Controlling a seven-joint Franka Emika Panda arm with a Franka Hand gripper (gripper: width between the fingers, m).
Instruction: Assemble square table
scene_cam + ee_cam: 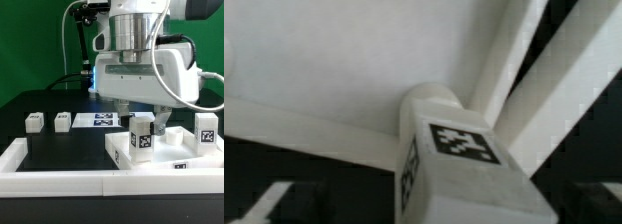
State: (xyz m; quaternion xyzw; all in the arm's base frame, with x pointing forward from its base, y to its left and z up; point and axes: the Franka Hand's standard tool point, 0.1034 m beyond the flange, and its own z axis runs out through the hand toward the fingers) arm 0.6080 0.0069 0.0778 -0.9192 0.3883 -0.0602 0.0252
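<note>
— Black table top fills the scene, with a green backdrop behind it and a long white rim (50,180) along its near edge. Where is the table's big part?

— The square slab (170,153) lies flat on the black top, at the near side toward the exterior view's right. Its front edge seems to lie against the rim. It is thick white plastic, with 1 small black-white tag on that front edge.

— And the legs?

— I count 4, all white blocks with black-white tags. The upright leg (142,135) stands on the slab, near the slab's edge toward the exterior view's left. In the wrist view this leg (455,170) shows tags on 2 faces, and its lower end looks rounded where it meets the slab. The second standing leg (207,128) is at the slab's side toward the exterior view's right; whether it sits in a hole I cannot tell. The first loose leg (35,121) and the second loose leg (63,120) rest on the black top, well apart from the slab, toward the exterior view's left.

— What does the gripper do?

— The gripper (142,112) hangs directly above the upright leg. Its jaws are spread wide, with a dark gap on each side of the leg, so it grasps nothing.

— Which room is there for moving?

— A strip of black top shows between the slab and the 2 loose legs. The marker board (100,120) lies flat beyond the slab, near the second loose leg. On the slab, white surface is open between the 2 standing legs. The rim closes the near side.
</note>
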